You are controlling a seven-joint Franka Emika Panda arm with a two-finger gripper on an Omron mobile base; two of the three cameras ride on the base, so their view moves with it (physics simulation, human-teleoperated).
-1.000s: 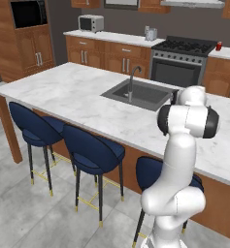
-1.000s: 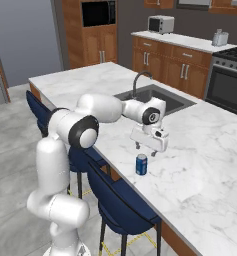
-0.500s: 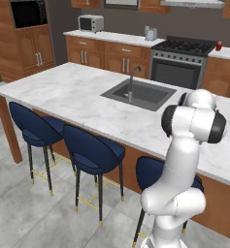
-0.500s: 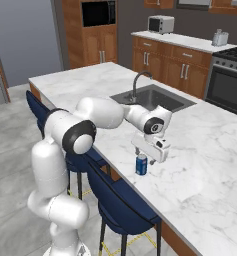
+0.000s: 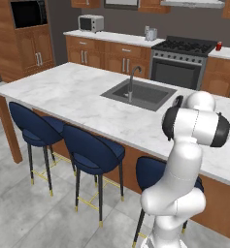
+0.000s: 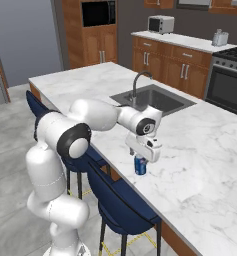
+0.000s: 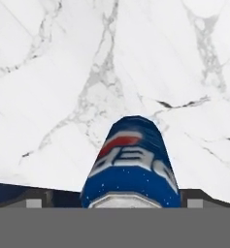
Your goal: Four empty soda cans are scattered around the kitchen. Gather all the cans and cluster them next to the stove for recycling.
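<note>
Fingers of the white two-finger gripper (image 6: 143,156) stand spread wide on either side of a small blue cylindrical soda can with a silvery top (image 6: 140,165), not yet pinching it, evidently lined up for a grasp. That can stands upright near the front edge of the glossy white, grey-veined marble island counter (image 6: 200,165). Across the kitchen waits the black gas stove with iron grates (image 5: 185,47), with a red can (image 5: 219,46) just right of it.
</note>
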